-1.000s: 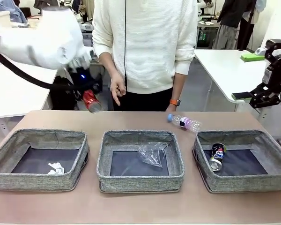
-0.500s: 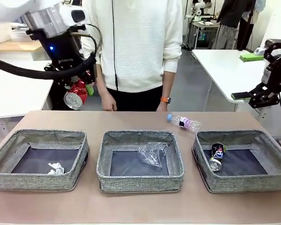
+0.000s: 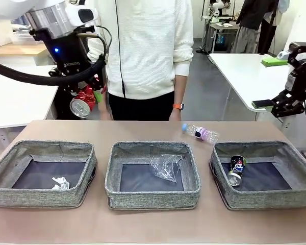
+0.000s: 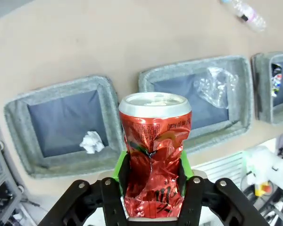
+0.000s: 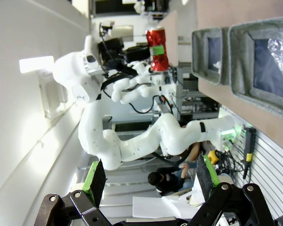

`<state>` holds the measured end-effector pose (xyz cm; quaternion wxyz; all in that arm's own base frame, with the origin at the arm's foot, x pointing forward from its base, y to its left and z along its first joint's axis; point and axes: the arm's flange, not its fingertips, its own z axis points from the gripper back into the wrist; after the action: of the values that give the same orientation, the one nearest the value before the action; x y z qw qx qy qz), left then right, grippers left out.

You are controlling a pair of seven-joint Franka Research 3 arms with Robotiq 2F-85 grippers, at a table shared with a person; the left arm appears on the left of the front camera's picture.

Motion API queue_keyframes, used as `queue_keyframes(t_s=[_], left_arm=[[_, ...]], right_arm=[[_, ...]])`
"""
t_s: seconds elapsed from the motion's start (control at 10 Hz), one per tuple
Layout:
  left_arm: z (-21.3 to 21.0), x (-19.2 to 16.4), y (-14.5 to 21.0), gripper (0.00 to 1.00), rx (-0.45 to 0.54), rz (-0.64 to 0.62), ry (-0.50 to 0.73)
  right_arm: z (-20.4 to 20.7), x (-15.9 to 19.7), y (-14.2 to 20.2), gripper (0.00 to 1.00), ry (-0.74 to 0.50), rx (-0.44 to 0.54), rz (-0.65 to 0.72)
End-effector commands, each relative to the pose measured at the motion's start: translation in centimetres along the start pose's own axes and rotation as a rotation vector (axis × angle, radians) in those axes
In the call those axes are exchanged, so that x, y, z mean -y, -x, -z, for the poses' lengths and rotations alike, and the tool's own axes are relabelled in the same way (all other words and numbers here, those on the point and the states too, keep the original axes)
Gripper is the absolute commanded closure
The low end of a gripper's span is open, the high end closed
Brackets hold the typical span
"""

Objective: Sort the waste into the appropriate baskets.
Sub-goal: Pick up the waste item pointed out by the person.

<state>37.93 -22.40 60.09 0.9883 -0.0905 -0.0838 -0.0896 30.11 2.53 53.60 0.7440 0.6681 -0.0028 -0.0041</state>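
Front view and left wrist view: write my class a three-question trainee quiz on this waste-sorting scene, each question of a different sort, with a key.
1. True or false: the left gripper is shut on the crushed red drink can.
2. Which of the three grey woven fabric baskets holds the white paper wad? A) left B) middle C) right
3. In a few words: where does the small clear blue-capped plastic bottle lie?
Key: 1 true. 2 A, the left basket. 3 on the brown table, outside all the baskets, near its far edge.
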Motion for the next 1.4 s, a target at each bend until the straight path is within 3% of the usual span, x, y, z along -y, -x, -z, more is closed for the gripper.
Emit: queue_keyframes(t_s=[0.0,0.1,0.3,0.4,0.5,0.9,1.2,1.3], left_arm=[[-1.7,6.8,0.7,0.52,-0.093,-0.057,0.031],[-4.3,11.7,0.7,0.52,-0.071,-0.170,0.058],[-7.1,17.7,1.1,0.52,-0.065,-0.135,-0.013],[-8.3,19.5,1.2,0.52,-0.130,-0.071,-0.016],[-9.7,20.8,1.1,0.52,-0.101,-0.105,-0.051],[-15.3,22.3,-0.5,0.52,-0.103,-0.103,-0.034],[-14.6,20.6,-1.9,0.52,-0.142,-0.112,-0.035],[-14.8,20.9,-0.4,0.52,-0.114,-0.088,-0.015]], right_arm=[[0.0,-0.2,0.0,0.00,-0.023,0.000,-0.014],[0.0,-0.2,0.0,0.00,-0.023,0.000,-0.014],[0.0,-0.2,0.0,0.00,-0.023,0.000,-0.014],[0.0,-0.2,0.0,0.00,-0.023,0.000,-0.014],[0.0,-0.2,0.0,0.00,-0.023,0.000,-0.014],[0.0,-0.2,0.0,0.00,-0.023,0.000,-0.014],[0.0,-0.2,0.0,0.00,-0.023,0.000,-0.014],[0.0,-0.2,0.0,0.00,-0.023,0.000,-0.014]])
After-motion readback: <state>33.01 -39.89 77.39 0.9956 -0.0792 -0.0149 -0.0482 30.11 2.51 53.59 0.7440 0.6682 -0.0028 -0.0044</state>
